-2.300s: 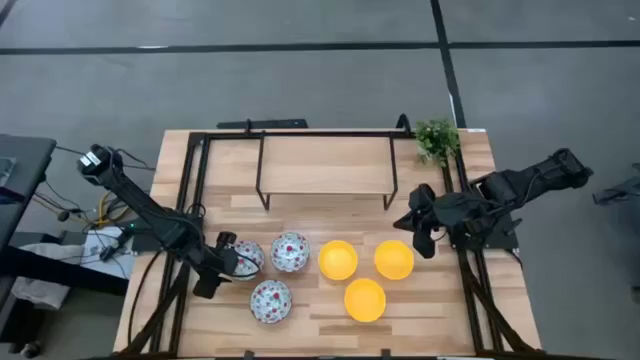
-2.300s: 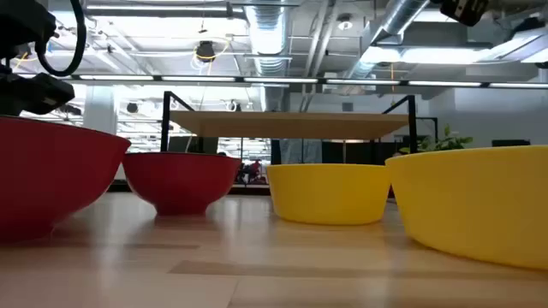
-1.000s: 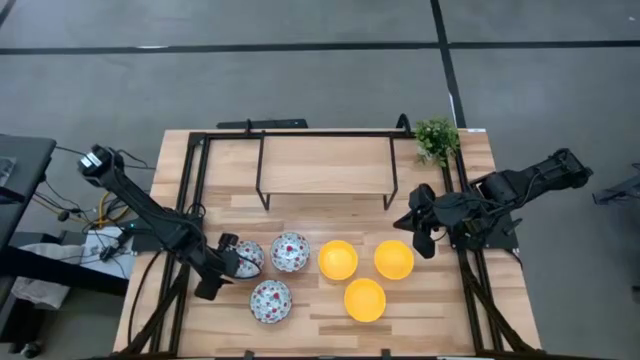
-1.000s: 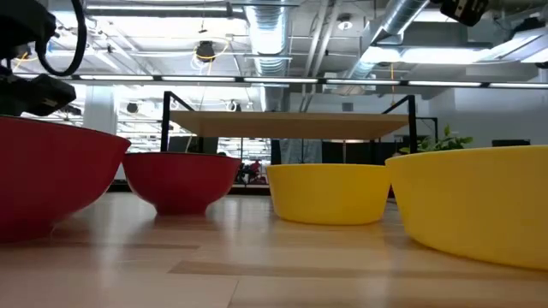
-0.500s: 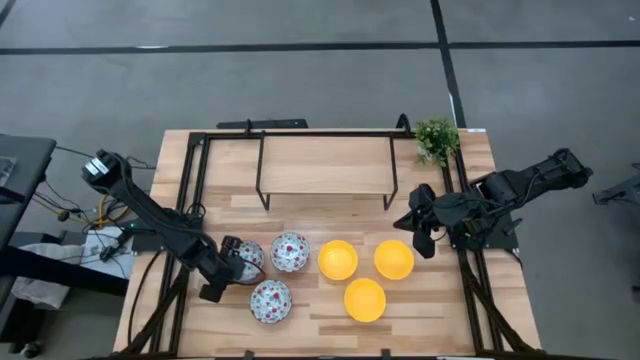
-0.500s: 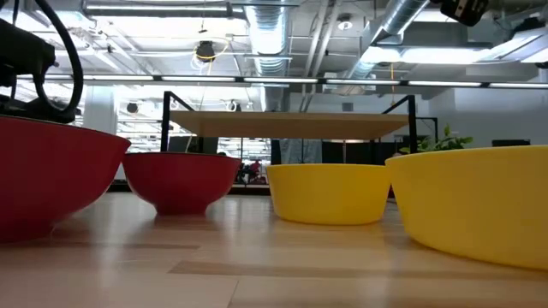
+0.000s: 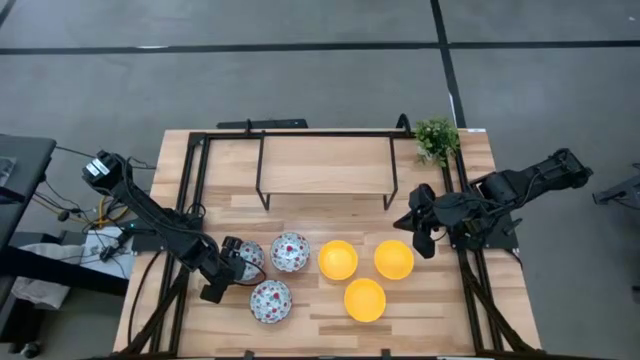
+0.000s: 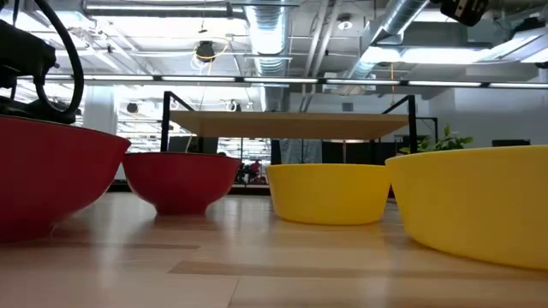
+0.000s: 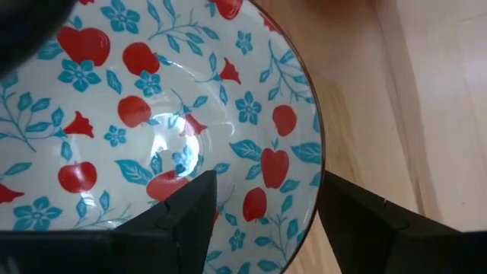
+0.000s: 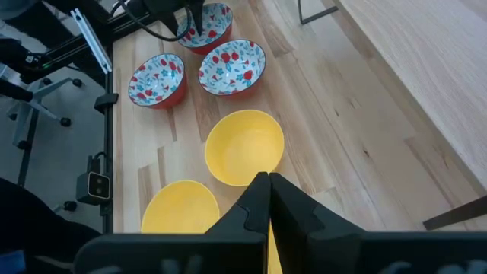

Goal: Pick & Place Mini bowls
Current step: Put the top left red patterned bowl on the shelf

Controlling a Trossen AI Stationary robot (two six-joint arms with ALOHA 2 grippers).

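One floral bowl (image 7: 246,257) at lower left has been straddled by the lowered, half-open left gripper (image 7: 232,266), so a grasp seems imminent; the right gripper (image 7: 417,222) is kept shut.

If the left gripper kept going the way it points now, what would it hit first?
Most likely the floral bowl right under it: the open left gripper straddles that bowl's rim, one finger over the inside, one outside. How close it is cannot be judged.

Even bright overhead light, soft shadows, ceiling strip lights (image 8: 257,79) glaring, nearest bowl (image 8: 479,205) perhaps slightly blurred
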